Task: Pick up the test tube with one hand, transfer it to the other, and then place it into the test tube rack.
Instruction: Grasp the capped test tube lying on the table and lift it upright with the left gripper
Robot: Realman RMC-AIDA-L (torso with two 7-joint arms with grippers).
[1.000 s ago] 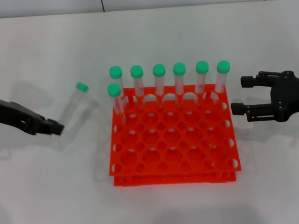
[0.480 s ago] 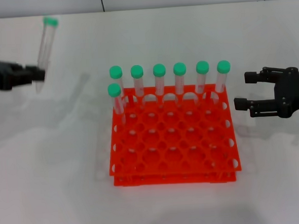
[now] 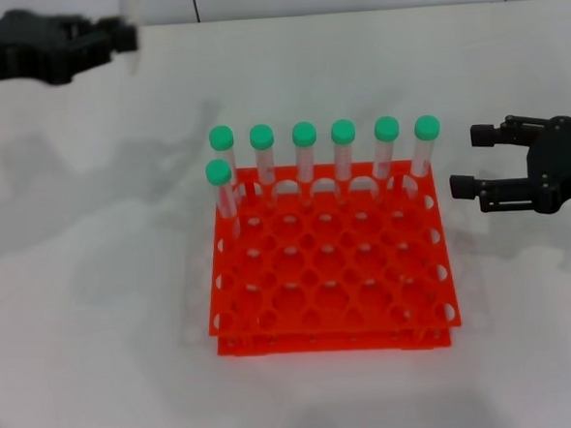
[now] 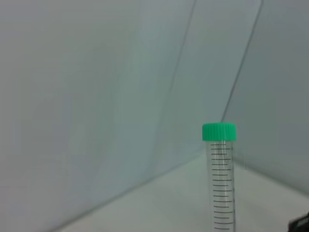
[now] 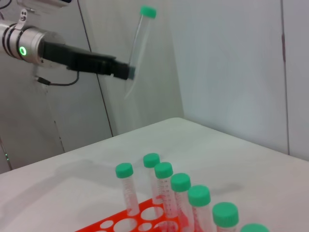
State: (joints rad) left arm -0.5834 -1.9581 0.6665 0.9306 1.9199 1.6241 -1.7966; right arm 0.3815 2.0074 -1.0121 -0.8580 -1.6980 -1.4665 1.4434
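On the white tabletop [image 3: 88,313] sits the test tube rack [image 3: 330,269]. The left pincer [image 3: 124,37] grips the test tube [image 5: 136,48] aloft, far left; pickup done. The right pincer [image 3: 467,161] waits open beside the rack; placing remains.

White table [image 3: 90,342] — only the orange-red test tube rack [image 3: 330,269] stands on it, near centre, slightly toward three o'clock.

The capped tube [image 5: 137,46] stands nearly upright in the air, high over the desk's far-left corner; the orange rack [image 3: 331,269] sits mid-desk.
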